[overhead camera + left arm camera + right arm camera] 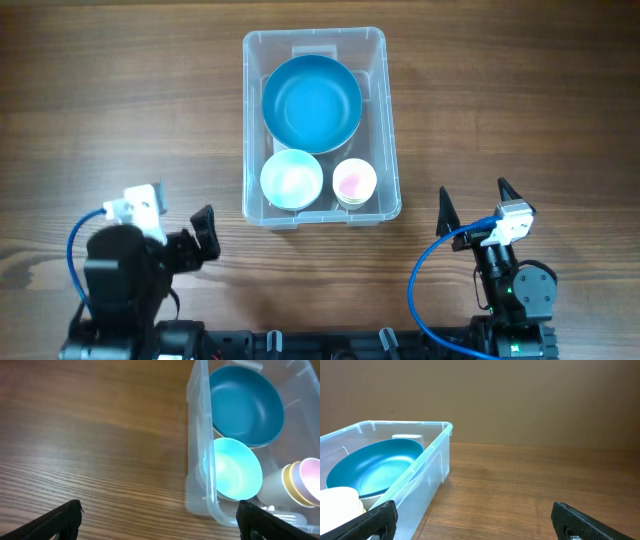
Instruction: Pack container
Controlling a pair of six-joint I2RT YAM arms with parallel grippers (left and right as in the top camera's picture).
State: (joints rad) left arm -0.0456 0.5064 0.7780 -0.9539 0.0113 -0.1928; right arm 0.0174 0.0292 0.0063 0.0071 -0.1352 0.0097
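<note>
The clear plastic container [385,120] stands at the table's middle back. Inside it are a large blue bowl [311,102], a small light-blue bowl [291,179] and a stack of pale cups [354,182]. My left gripper [195,238] is open and empty, at the front left, apart from the container. In the left wrist view [160,517] its fingers span bare wood and the container's near corner [200,475]. My right gripper [472,208] is open and empty at the front right. The right wrist view [472,520] shows the container's side wall [427,472] to the left.
Brown wooden table [120,110] all around the container. Blue cables loop at both arm bases near the front edge [420,290]. A plain brown wall stands behind the table in the right wrist view [520,400].
</note>
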